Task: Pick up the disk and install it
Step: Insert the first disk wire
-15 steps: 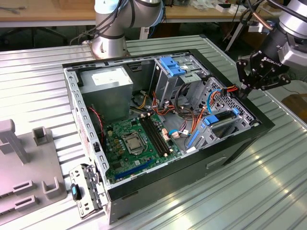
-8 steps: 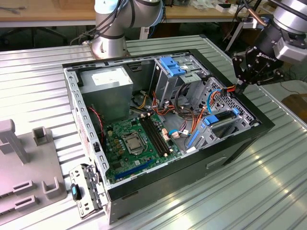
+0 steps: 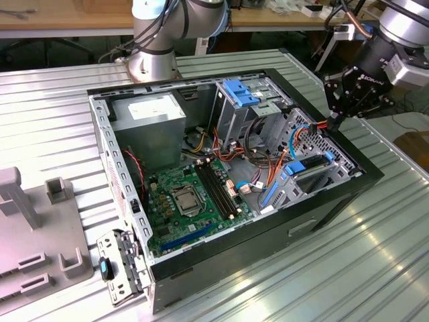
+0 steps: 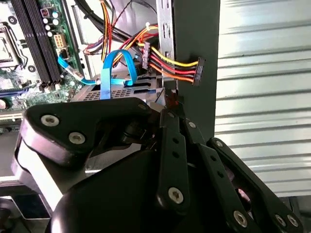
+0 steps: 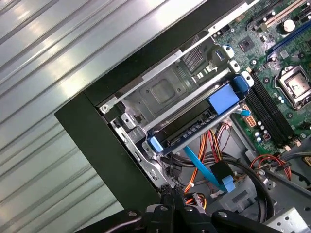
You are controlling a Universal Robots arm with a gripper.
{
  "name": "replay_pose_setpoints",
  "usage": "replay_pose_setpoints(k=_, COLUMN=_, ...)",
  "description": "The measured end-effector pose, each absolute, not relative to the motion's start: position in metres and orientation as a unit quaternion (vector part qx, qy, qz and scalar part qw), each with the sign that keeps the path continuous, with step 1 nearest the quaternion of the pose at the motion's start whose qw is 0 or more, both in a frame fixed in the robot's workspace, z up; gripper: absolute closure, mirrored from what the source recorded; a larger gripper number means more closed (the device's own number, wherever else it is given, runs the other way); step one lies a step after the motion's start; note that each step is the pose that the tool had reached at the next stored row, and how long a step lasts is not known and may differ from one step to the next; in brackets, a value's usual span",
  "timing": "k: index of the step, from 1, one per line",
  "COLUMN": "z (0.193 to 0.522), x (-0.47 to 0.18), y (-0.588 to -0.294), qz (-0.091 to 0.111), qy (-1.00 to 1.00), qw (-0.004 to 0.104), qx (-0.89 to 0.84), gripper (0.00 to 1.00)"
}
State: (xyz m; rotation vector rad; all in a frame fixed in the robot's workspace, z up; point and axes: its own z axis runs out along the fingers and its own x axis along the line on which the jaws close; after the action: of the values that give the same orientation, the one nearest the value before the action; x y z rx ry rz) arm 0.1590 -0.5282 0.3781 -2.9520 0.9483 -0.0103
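I have the gripper (image 3: 335, 119) hanging just over the open computer case (image 3: 234, 249), above the wall on the exterior view's right. In both wrist views its fingertips (image 5: 169, 192) look drawn together to a narrow point with nothing between them, so I judge it to be carrying nothing.

The disk (image 3: 310, 168) sits inside the case, down in the low metal drive cage (image 5: 160, 90) at the corner, and to me it looks seated there, not loose. In the first wrist view its blue carrier (image 5: 192, 127) is plain, with a tab at each end.

What matters most is how it lies from the gripper: lower, and inward toward the exterior view's left. Its long axis runs along the case's black front wall, so one end tab points toward the wall under the gripper.

A bundle of red, orange and yellow wires ending in a power connector (image 4: 197, 70) hangs against that wall just beside the fingertips. A flat blue cable (image 5: 200, 167) crosses between the gripper and the disk. The case rests on a ribbed metal surface (image 3: 335, 268).
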Motion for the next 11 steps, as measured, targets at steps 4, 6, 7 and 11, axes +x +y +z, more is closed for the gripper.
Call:
replay_pose_setpoints(k=4, z=0.3776, x=0.1617, y=-0.523, qz=-0.003, qy=0.288, qw=0.021, qx=-0.957, gripper=0.89)
replay_pose_setpoints(k=6, z=0.3771, x=0.1618, y=-0.5228, qz=-0.004, qy=0.266, qw=0.021, qx=-0.964, gripper=0.89)
replay_pose_setpoints(k=7, z=0.3769, x=0.1618, y=-0.5229, qz=-0.004, qy=0.258, qw=0.021, qx=-0.966, gripper=0.89)
replay_pose_setpoints(k=11, z=0.3761, x=0.1624, y=-0.5227, qz=-0.005, qy=0.222, qw=0.022, qx=-0.975, gripper=0.89)
